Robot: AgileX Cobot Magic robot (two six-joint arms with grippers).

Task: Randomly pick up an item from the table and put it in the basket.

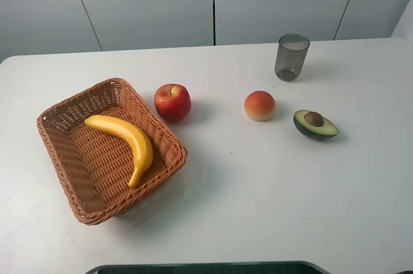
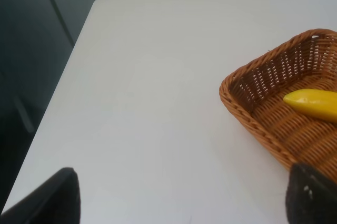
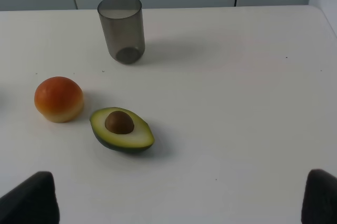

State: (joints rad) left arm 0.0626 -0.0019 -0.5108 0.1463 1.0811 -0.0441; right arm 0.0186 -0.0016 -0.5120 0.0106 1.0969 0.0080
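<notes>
Exterior high view: the banana [image 1: 126,140] is seen lying inside the basket [image 1: 164,133] on the table [image 1: 258,190], with an apple [image 1: 172,102] just beside the basket. Both grippers [image 2: 181,200] [image 3: 181,197] are shown spread wide and empty, above bare table, the right one near an avocado half [image 3: 121,129].

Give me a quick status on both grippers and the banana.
Left gripper open, empty, beside the basket. Right gripper open, empty, above the table. Banana lying inside the basket. Nothing in the way.
</notes>
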